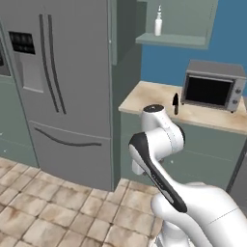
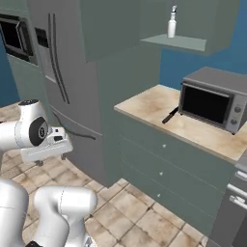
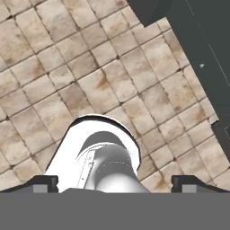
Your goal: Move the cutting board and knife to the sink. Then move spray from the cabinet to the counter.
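Hard to make out: long kitchen knife (image 2: 170,116) with a dark blade and black handle, lying flat on the beige marbled stone desk (image 2: 149,105), just in front of the grey box-shaped oven (image 2: 212,101). From the left base view, knife (image 1: 175,103) looks small, dark and almost upright, just right of the top of the white robot arm. Tip and handle too small to tell apart.

Small white spray bottle (image 1: 158,23) with a slim neck standing upright on the open shelf of the grey-green wall cabinet (image 1: 173,39), well above the desk. Same bottle (image 2: 171,24) seen in the right base view, nozzle too blurry to read. Nothing else to be seen on that shelf. Top of the cabinet cut off by the picture edge.

Big grey fridge (image 1: 62,87) standing left of the desk, its top cut off.

Gripper (image 3: 115,184) pointing down at the brown tiled floor (image 3: 54,76), two dark finger tips (image 3: 45,183) spread wide apart, nothing between them. Dark cabinet fronts cut off at the upper right corner of the hand view.
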